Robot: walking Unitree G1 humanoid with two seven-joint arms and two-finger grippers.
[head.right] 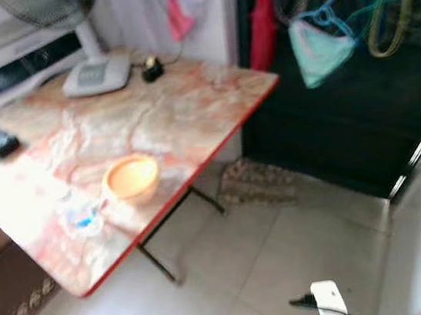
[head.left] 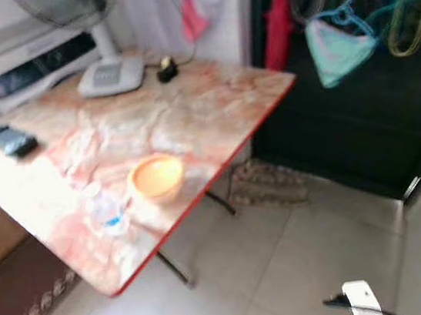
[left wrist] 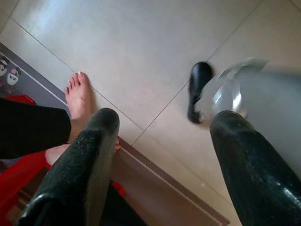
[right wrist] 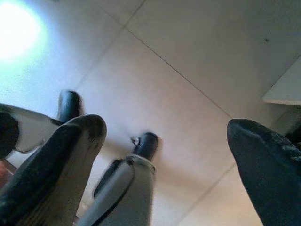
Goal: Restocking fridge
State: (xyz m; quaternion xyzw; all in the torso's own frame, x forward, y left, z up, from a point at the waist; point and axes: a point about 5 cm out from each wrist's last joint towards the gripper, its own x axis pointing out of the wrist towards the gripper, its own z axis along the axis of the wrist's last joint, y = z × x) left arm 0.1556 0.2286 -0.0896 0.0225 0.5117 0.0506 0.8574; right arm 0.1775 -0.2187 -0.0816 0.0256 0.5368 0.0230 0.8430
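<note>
A small clear plastic bottle (head.left: 106,211) with a blue label stands on the marble-patterned folding table (head.left: 189,114), close to its near edge. Just right of it stands an orange bowl (head.left: 156,177). Both arms hang low beside my body, well short of the table. My left gripper (left wrist: 167,120) is open over the pale floor tiles, with nothing between its fingers. My right gripper (right wrist: 167,127) is open too, also over bare tiles.
A fan base (head.left: 110,75), a small dark object (head.left: 166,70) and a dark handset (head.left: 9,141) sit further back on the table. A doormat (head.left: 267,185) lies before a dark doorway with hangers (head.left: 339,39). A person's bare foot (left wrist: 77,94) stands near a red stool (left wrist: 19,174).
</note>
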